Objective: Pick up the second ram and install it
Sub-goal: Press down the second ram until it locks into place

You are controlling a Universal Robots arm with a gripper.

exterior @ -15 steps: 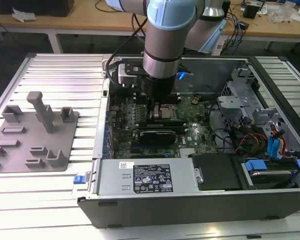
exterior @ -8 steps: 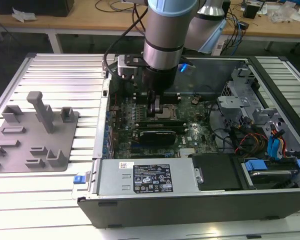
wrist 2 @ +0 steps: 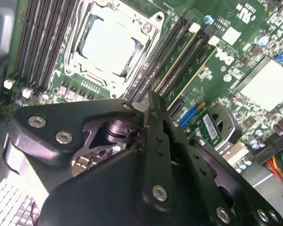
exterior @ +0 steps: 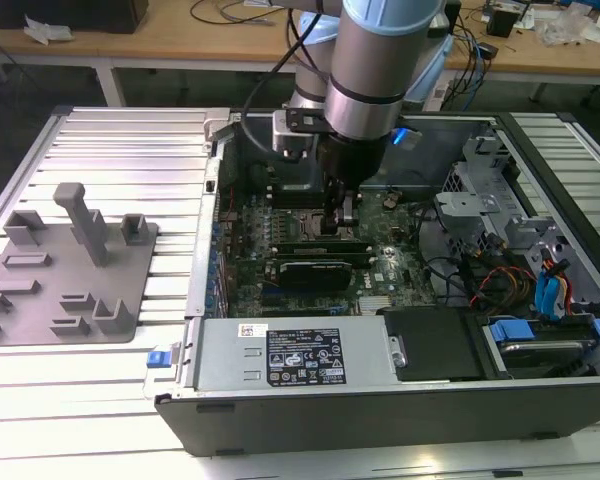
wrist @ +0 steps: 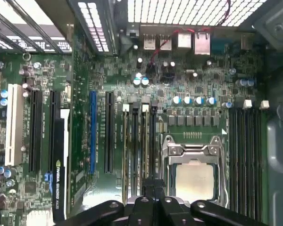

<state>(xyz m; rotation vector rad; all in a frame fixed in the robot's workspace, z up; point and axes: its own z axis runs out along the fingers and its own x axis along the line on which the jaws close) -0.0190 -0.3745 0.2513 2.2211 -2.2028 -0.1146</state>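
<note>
My gripper [exterior: 338, 222] is down inside the open computer case [exterior: 400, 420], just above the motherboard [exterior: 380, 280] and right of the grey fixture plate [exterior: 70, 270] that lies on the table. In both wrist views the fingers are drawn together with no gap showing at the tips [wrist 2: 148, 106], and I see nothing clamped between them. So I read my tool as closed narrow and empty-handed.

The tips hover over the bank of long memory slots [wrist: 139, 141] just beside the processor socket [wrist: 193, 174]. In the second wrist view a slim stick with a pale green edge stands in one of those slots, and I take it for the second ram [wrist 2: 188, 70]. It runs along the slot rather than lying loose, and my fingertips are near one end of it.

By my judgement the pickup and carry are done and the stick is in its slot. I cannot tell whether it is pressed fully home or whether its end clips have latched.
</note>
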